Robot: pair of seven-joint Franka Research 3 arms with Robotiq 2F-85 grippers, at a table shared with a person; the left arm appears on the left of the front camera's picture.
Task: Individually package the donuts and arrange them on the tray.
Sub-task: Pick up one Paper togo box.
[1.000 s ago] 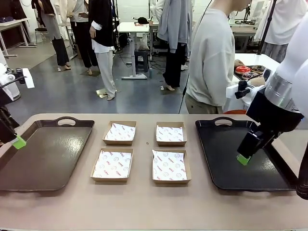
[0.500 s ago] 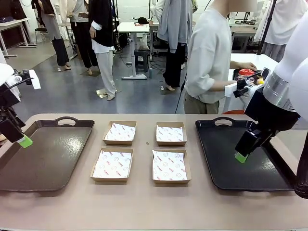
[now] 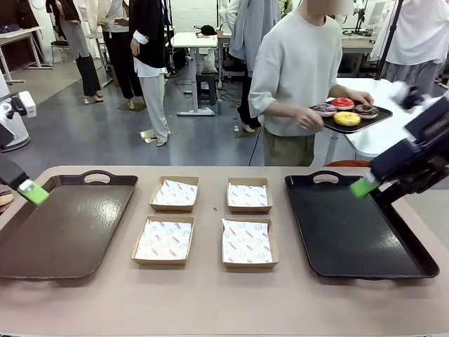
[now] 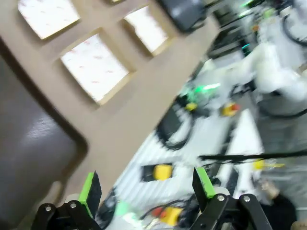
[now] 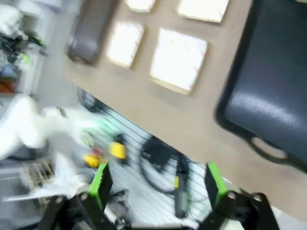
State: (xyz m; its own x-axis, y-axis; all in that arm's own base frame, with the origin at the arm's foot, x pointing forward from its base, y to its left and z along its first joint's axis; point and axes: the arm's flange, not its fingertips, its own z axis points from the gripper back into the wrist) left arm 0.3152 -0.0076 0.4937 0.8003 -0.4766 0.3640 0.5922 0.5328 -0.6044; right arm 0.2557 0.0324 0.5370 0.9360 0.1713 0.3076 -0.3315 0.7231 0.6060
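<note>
A person at the far side holds a small dark serving tray carrying the donuts: purple, red, chocolate and yellow. My left gripper hangs above the left edge of the brown tray. In the left wrist view it stands open with nothing between its pads. My right gripper hovers over the far right of the black tray. In the right wrist view it is open and holds nothing, high above the table.
Several shallow cardboard boxes lined with printed paper sit between the trays, at the back and the front. Bare tabletop runs along the near edge. Dressed mannequins stand in the room behind.
The person has turned toward the table, bringing the donut tray into view. My right gripper has risen and turned. The left gripper has lifted slightly.
</note>
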